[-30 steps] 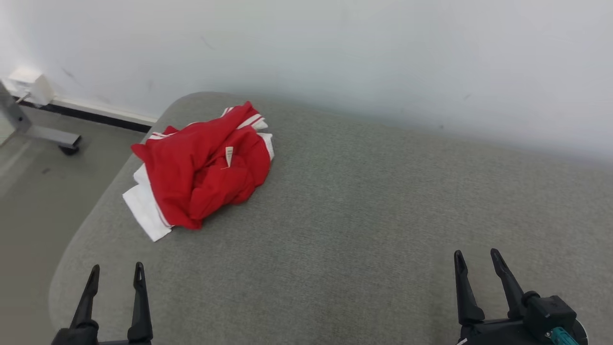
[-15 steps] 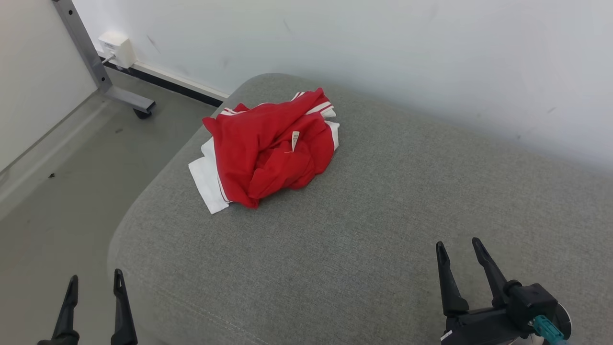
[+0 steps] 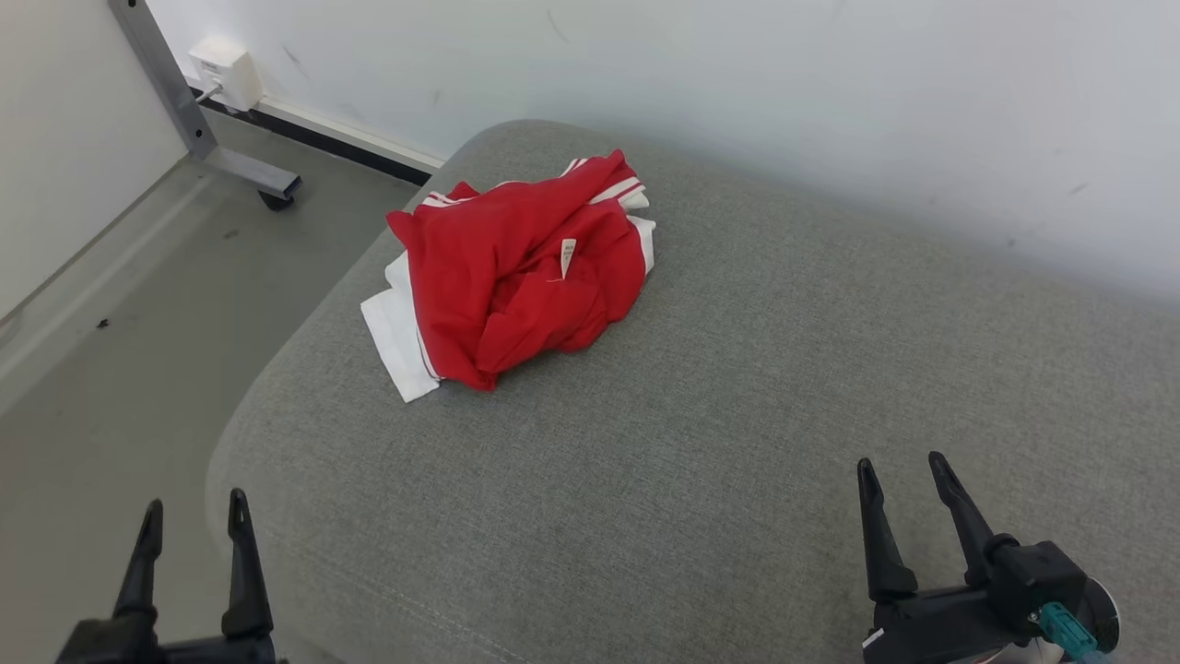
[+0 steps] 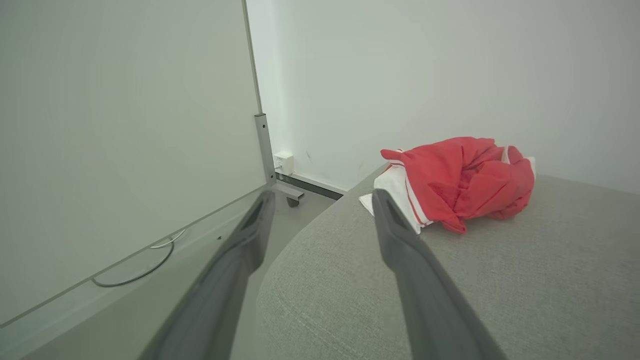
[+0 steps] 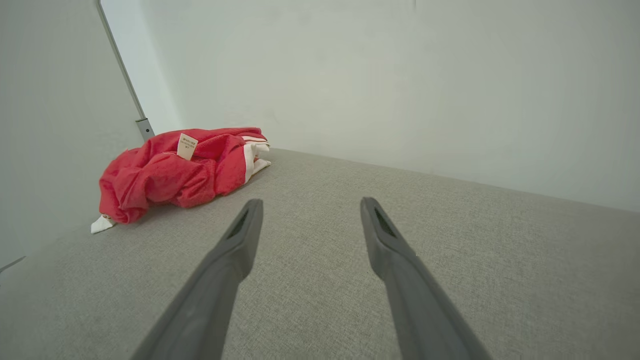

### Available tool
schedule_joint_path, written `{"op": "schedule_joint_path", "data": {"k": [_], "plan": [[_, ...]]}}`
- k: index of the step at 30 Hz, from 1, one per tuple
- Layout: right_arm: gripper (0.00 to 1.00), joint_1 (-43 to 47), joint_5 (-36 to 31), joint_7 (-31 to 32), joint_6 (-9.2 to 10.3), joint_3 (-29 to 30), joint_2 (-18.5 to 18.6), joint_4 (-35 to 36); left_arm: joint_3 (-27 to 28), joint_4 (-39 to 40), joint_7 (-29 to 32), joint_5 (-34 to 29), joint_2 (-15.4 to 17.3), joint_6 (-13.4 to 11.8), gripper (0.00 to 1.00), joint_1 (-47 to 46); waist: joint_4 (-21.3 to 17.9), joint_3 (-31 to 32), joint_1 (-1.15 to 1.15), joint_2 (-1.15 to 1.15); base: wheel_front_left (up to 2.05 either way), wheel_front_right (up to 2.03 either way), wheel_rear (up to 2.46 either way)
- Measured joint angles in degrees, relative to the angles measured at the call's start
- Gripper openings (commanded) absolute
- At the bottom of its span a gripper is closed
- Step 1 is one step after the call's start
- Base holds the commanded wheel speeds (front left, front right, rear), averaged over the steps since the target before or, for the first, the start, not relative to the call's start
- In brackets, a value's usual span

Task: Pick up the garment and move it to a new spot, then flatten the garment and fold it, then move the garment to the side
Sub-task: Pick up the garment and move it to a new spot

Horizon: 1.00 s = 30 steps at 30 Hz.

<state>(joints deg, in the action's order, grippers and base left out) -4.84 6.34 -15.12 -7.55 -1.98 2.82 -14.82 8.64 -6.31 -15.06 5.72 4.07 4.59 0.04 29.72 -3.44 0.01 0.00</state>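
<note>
Nothing but your head camera and both tools has moved since a second ago: the red garment [image 3: 516, 267] lies in the same crumpled heap near the far left corner of the bench [image 3: 719, 443], a round-edged slab in coarse grey weave. Its white trim [image 3: 392, 343] lies flat. Left tool [image 3: 195, 501] and right tool [image 3: 901, 460] both gape wide, holding nothing (well apart from the cloth). Your right wrist view faces the care label [image 5: 186, 146]; your left wrist view catches a floor cable [image 4: 135, 265].
</note>
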Motion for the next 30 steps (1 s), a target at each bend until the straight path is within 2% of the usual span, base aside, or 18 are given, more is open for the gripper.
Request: {"op": "schedule_joint_path", "data": {"k": [3,12,22,30], "plan": [[1.0,-0.1,-0.9,0.0,0.0,0.1,0.0,0.6,0.6,-1.8,0.0,1.5,0.8,0.7,1.0,-3.6,-0.7,-0.4,0.0,0.0,0.0,0.0,0.0],[1.0,-4.3,-3.6,2.0,0.0,1.6,1.3,4.9,1.8,-5.9,0.0,4.9,6.7,2.0,1.0,-19.6,-4.7,-4.9,0.0,0.0,0.0,0.0,0.0],[1.0,-6.0,-4.8,2.5,0.0,4.8,1.9,9.8,3.6,-13.1,1.1,9.4,14.3,2.5,1.0,-35.6,-13.7,-12.3,0.01,0.01,0.0,0.0,0.0],[1.0,-6.5,-5.4,2.1,0.0,6.9,1.5,11.7,2.1,-21.0,6.6,12.5,20.5,2.8,1.0,-42.6,-20.4,-18.0,0.0,0.01,0.0,0.0,0.0]]}}
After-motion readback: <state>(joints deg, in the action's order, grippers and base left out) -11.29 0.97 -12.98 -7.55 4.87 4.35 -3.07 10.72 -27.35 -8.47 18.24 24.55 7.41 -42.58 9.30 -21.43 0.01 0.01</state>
